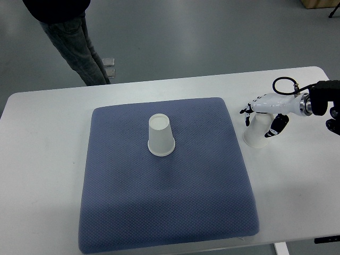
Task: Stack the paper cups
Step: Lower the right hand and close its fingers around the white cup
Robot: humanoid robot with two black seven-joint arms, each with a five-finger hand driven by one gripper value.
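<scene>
The right hand [264, 112] curls its fingers [278, 125] around an upside-down cup [256, 135] on the white table [42, 159], just right of the blue mat [167, 196]. Its arm reaches in at a slant from the right edge. A second inverted cup [160, 135] stands on the mat. A person's legs [79, 48] stand on the grey floor beyond.

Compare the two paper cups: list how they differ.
The cup on the pad sits on the blue pad, while the cup by the hand sits on the bare table. The first stands free; the right hand grips the second. Both are white and upside down.
</scene>
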